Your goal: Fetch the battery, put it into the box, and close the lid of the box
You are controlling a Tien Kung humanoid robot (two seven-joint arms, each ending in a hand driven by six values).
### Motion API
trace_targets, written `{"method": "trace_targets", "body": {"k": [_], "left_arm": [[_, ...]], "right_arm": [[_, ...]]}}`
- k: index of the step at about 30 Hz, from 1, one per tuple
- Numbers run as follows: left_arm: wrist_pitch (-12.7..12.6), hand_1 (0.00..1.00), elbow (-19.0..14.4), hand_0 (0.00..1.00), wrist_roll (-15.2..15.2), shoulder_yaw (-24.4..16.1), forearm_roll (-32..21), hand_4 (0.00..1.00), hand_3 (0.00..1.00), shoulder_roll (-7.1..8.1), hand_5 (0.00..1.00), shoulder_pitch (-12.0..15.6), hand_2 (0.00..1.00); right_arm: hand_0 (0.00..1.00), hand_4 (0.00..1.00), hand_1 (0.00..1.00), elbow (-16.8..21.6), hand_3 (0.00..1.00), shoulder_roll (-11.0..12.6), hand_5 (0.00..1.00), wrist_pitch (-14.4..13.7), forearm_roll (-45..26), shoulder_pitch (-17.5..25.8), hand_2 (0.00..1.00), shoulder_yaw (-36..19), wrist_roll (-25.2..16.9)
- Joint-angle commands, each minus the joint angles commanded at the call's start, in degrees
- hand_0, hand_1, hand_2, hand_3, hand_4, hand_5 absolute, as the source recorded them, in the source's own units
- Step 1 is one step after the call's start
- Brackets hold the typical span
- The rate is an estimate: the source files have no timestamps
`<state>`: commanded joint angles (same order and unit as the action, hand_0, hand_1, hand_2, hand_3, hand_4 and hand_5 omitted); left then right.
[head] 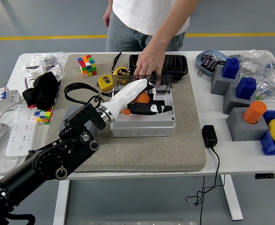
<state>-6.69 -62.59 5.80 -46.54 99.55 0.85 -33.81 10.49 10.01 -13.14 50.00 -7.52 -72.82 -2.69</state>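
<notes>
Head view gives me the whole table, so I'll read it from the left. Near the left edge lie a white power strip (13,140) and a black bundle (41,91), and a Rubik's cube (85,64) sits at the far corner of the grey mat (142,150); none of these matter to the step. My left arm comes up from the lower left corner and its left hand (142,101) is over the open top of the grey box (143,117), fingers curled round the orange battery (140,98), with the black thumb lying across the front of it. So the battery is held above the box opening, not yet resting inside as far as I can judge. To do this well I would lower the hand straight down until the battery sits within the compartment, then loosen the fingers slowly, so that it drops flat rather than catching on the rim. Just behind, a person's hand (150,61) rests on the raised clear lid (149,80) and seems to hold it upright, so I would keep my knuckles clear of it and draw back toward me before reaching for the lid. To the right of the box a black adapter (209,136) lies beside the mat, and grey blocks (243,123) stand further off. My right arm is out of view.
</notes>
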Motion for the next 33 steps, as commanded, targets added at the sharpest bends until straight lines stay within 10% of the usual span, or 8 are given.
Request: {"method": "trace_targets", "body": {"k": [33], "left_arm": [[-0.3, 0.002, 7.0, 0.008, 6.3, -0.8, 0.5, 0.998, 0.025, -0.85, 0.715, -2.6, 0.047]], "right_arm": [[0.836, 0.998, 0.817, -0.1, 0.809, 0.0, 0.998, 0.1, -0.4, -0.4, 0.78, 0.6, 0.1]]}}
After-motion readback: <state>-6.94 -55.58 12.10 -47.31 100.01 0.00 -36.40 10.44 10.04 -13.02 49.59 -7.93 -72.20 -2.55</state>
